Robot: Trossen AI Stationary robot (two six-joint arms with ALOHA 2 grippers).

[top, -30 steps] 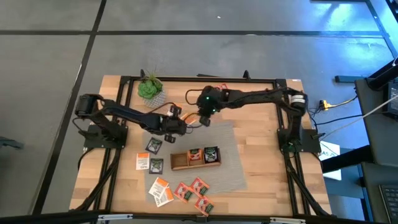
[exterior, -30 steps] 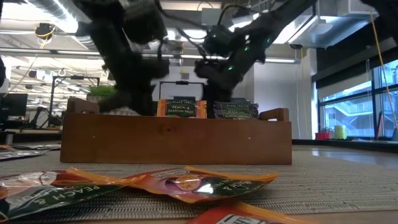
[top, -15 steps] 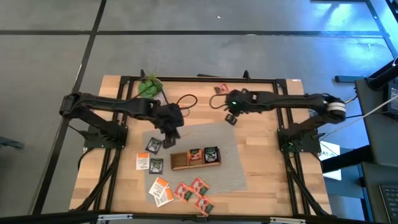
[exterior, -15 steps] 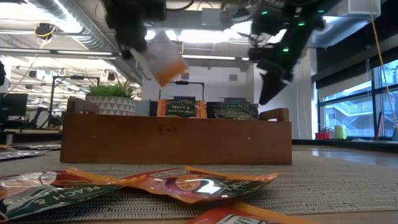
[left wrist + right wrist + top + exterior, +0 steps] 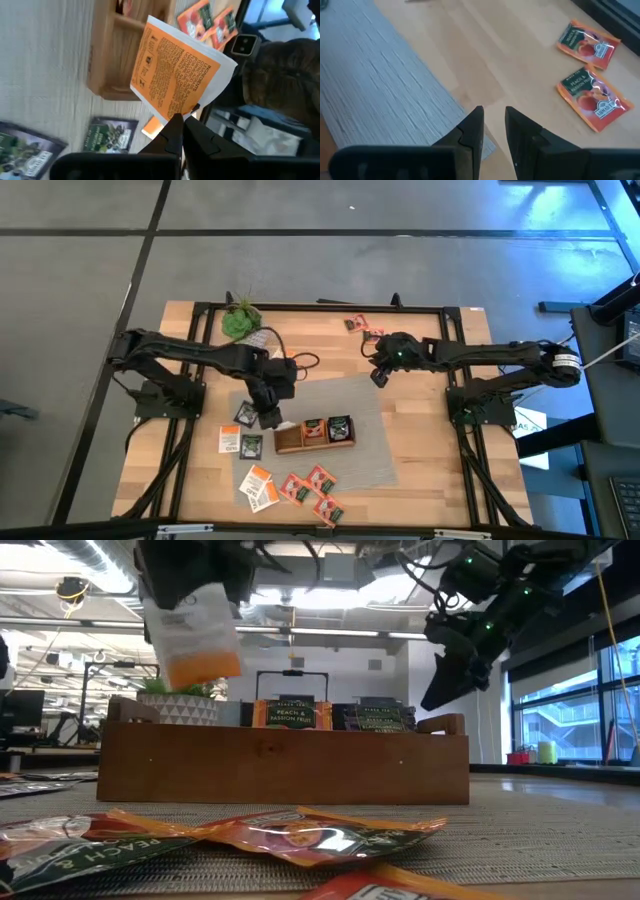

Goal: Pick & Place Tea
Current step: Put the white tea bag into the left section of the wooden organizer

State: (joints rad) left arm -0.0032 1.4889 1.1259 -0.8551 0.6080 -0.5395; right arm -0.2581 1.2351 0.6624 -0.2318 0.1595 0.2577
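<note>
You had the white-and-orange sachet [image 5: 177, 75] pinched by one corner, so it hung tilted with its printed orange back toward the wrist camera and its opposite corner pointing away from the fingers. In the low view it hung [image 5: 195, 630] clear above the wooden tray [image 5: 285, 762], over the tray's end nearest the plant [image 5: 240, 321]. From above, your left gripper [image 5: 268, 416] sat just off that same end of the tray [image 5: 289, 447], over the grey mat [image 5: 362, 402]. The empty compartment lay at that end; the other two each held sachets standing upright.

You had open mat around the tray on all sides, with dark sachets [image 5: 247, 414] just beside the gripper and a loose cluster of red ones [image 5: 312, 485] near the table's front edge.

Your left gripper was clamped tight on the sachet's corner. Your right gripper [image 5: 493, 131] hovered at the mat's far edge, fingers only narrowly parted and, as far as I could tell, holding nothing; two red peach sachets [image 5: 592, 100] lay on bare wood beyond it.
</note>
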